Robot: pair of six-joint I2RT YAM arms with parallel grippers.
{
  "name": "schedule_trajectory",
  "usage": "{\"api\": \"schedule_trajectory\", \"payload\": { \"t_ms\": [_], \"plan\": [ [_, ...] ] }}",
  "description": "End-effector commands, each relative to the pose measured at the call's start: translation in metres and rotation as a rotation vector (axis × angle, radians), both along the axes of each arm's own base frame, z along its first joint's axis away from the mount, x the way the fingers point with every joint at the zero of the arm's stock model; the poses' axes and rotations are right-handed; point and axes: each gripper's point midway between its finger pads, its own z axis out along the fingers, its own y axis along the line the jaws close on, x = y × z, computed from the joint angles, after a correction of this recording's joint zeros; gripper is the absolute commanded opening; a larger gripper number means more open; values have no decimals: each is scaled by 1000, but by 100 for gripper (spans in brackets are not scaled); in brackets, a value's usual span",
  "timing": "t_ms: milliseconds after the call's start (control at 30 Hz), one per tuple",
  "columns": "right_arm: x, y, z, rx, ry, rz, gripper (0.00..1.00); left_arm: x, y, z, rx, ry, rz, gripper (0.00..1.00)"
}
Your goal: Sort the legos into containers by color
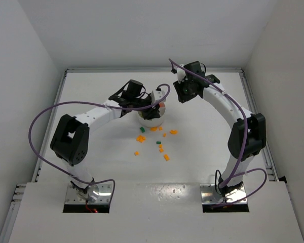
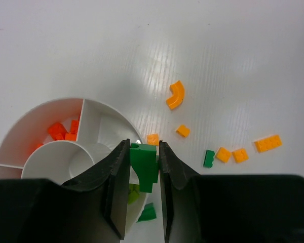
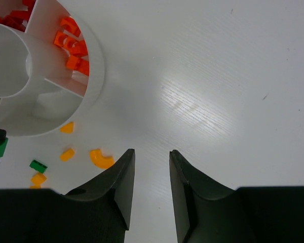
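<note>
View from above: left gripper (image 1: 153, 105) hung over white dish (image 1: 151, 121) at middle of table (image 1: 111, 162), likely placed for drop. Loose legos (image 1: 161, 144) lay scattered between dish and near edge. Right gripper (image 1: 184, 95) sat beside dish toward right edge, probably keeping clear.

Left wrist view: jaws pinched green brick (image 2: 144, 167) directly above wedge holding green pieces (image 2: 148, 212), judged colour match.

Right wrist view: jaws spread, nothing between. Red bricks (image 3: 71, 48) lay in wedge, well apart from claw.
</note>
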Motion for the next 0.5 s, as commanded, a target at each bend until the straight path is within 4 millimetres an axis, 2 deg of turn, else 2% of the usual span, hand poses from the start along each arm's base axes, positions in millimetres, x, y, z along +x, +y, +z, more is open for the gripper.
{"api": "schedule_trajectory", "payload": {
  "t_ms": [0, 33, 100, 133, 200, 267, 333, 467],
  "plan": [
    [12, 5, 21, 43, -56, -8, 34, 14, -17, 26, -63, -57, 4, 19],
    [10, 5, 17, 40, -48, -8, 34, 17, -18, 30, -64, -69, 11, 19],
    [10, 5, 17, 40, -48, -8, 34, 20, -20, 21, -58, -46, 16, 21],
    [10, 5, 17, 40, -48, -8, 34, 23, -20, 25, -58, -56, 23, 21],
    [10, 5, 17, 40, -48, -8, 34, 24, -21, 15, -47, -38, 24, 24],
    [12, 1, 17, 39, -48, -17, 34, 25, -25, 19, -53, -56, 22, 27],
    [12, 1, 17, 39, -48, -17, 34, 29, -25, 18, -47, -60, 30, 38],
    [11, 3, 17, 47, -45, -10, 34, 30, -25, 13, -39, -48, 44, 47]
  ]
}}
